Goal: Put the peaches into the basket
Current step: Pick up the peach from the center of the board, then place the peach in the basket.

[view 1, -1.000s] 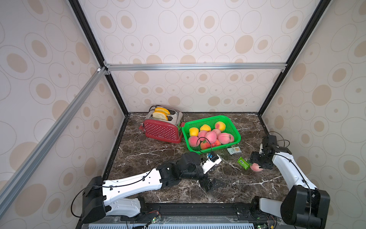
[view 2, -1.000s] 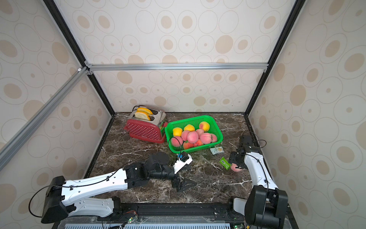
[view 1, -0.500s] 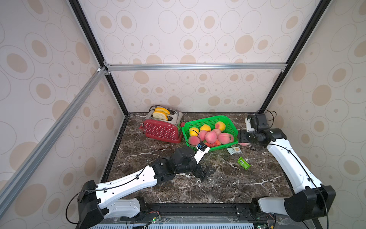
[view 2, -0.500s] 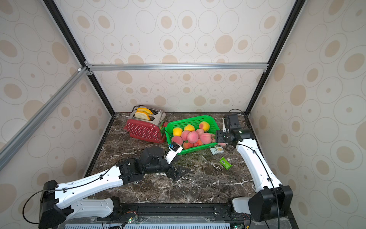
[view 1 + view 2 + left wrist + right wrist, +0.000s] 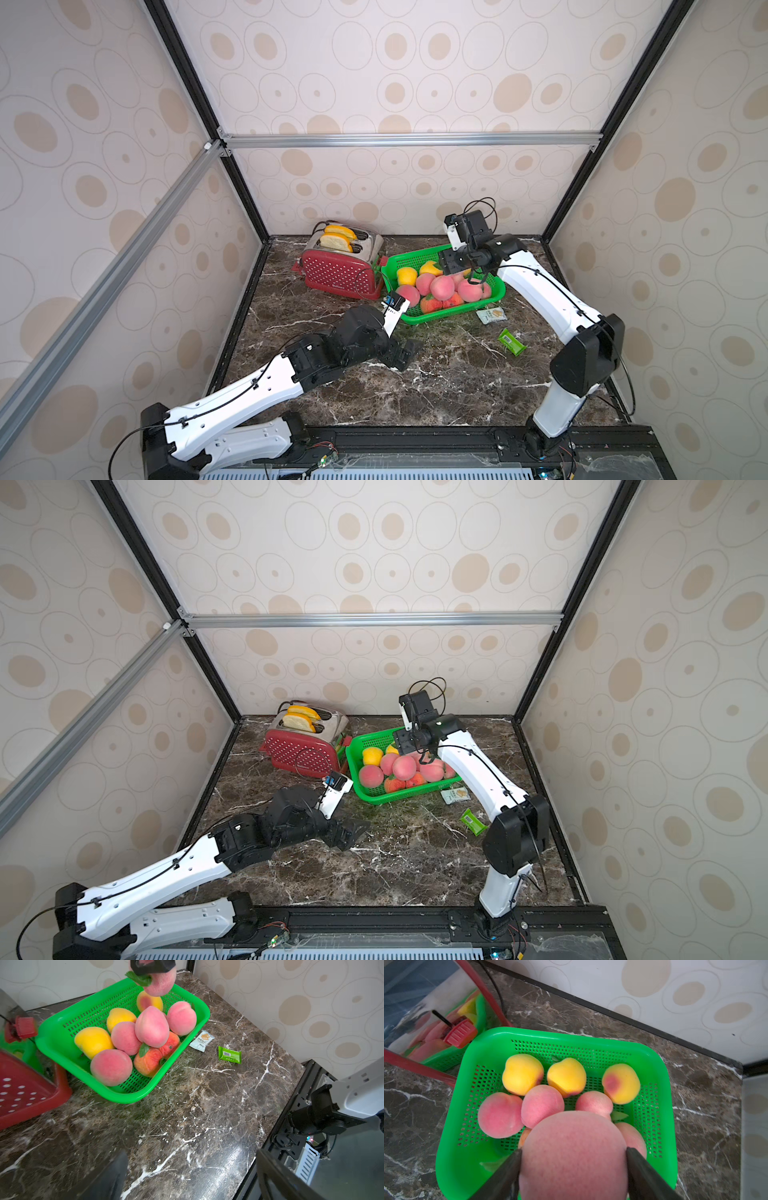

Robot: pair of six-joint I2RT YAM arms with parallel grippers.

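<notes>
Right gripper [image 5: 573,1150] clamps a pink peach [image 5: 161,982] above the basket [image 5: 450,1126] for release; left gripper [image 5: 405,352], jaws apart, stands clear.

The held peach [image 5: 573,1157] fills the right wrist view, cut off at the frame edge and half-hiding peaches [image 5: 633,1138] beneath it in the basket [image 5: 448,1147]. The left wrist view clips the right tool [image 5: 152,966] and the toaster [image 5: 25,1088]. Print on the pale packet [image 5: 491,314] and green packet [image 5: 512,341] is too small for me to read.
</notes>
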